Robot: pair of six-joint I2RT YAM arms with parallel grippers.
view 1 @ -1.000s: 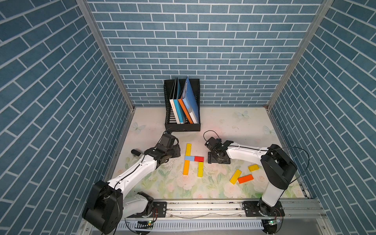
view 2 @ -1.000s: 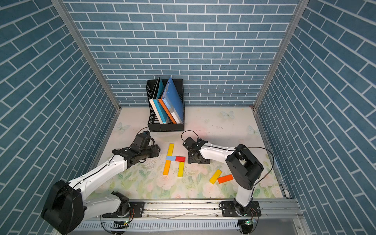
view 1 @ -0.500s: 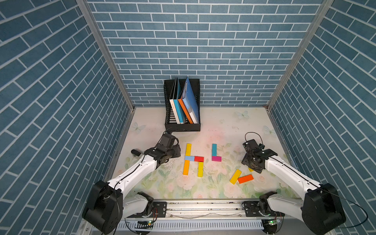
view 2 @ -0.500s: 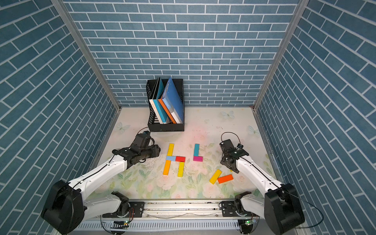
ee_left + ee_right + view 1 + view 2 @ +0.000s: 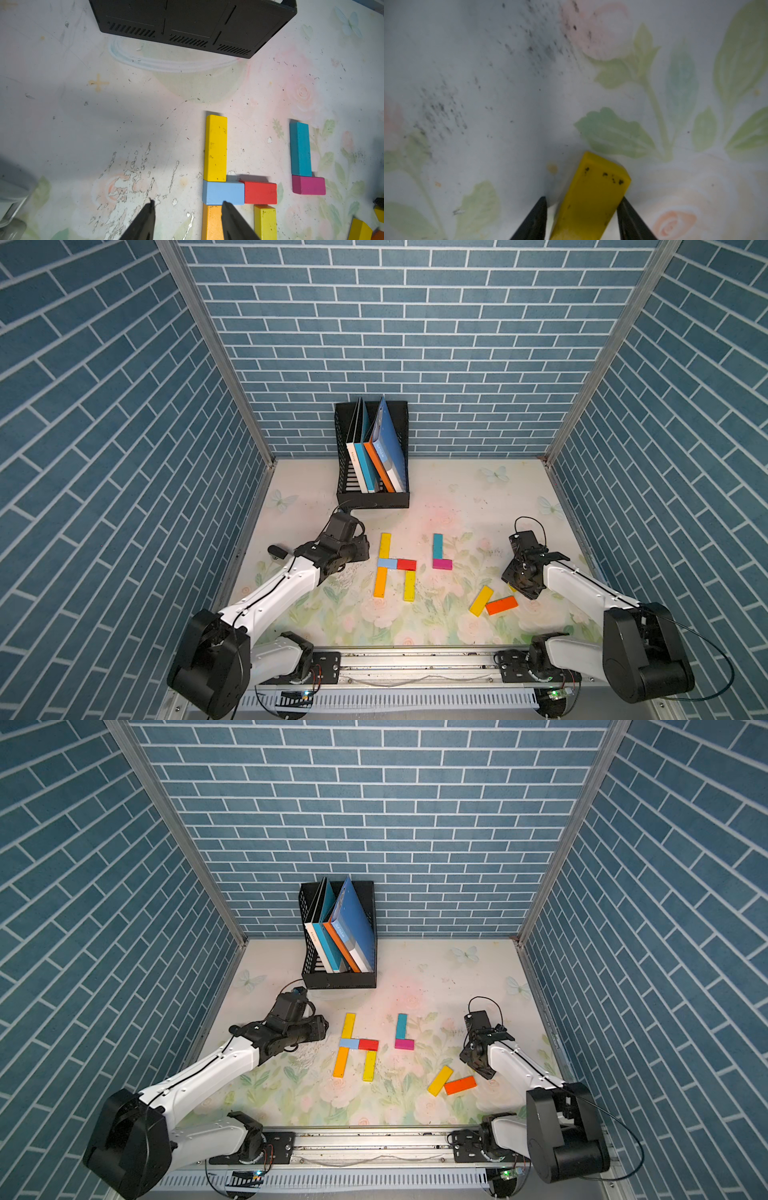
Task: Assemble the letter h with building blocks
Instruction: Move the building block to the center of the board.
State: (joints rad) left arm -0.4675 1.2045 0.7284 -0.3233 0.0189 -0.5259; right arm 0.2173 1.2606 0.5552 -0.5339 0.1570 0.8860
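Closest to the rail on my right, the right gripper (image 5: 582,200) is down at the table (image 5: 457,506) with its jaws either side of a short yellow block (image 5: 600,178). 1 finger (image 5: 626,209) touches the block, the other shows a sliver of shadow, so I cannot tell whether the block is clamped. Just beside it lie 2 loose blocks, a long yellow one (image 5: 481,600) and an orange-red one (image 5: 501,605), their ends touching.

A little farther back at mid-table, the letter h (image 5: 392,566) lies flat in 5 blocks: a yellow (image 5: 385,545) and an orange (image 5: 380,582) for the stem, a light blue (image 5: 387,563) and a red (image 5: 406,564) for the crossbar, and a yellow leg (image 5: 409,585). The left gripper (image 5: 188,204) hangs just left of the stem, jaws apart and empty.

To the right of the h, a teal block (image 5: 437,545) and a magenta block (image 5: 441,564) form an L.

At the back wall a black file rack (image 5: 372,499) holds leaning books (image 5: 376,456).
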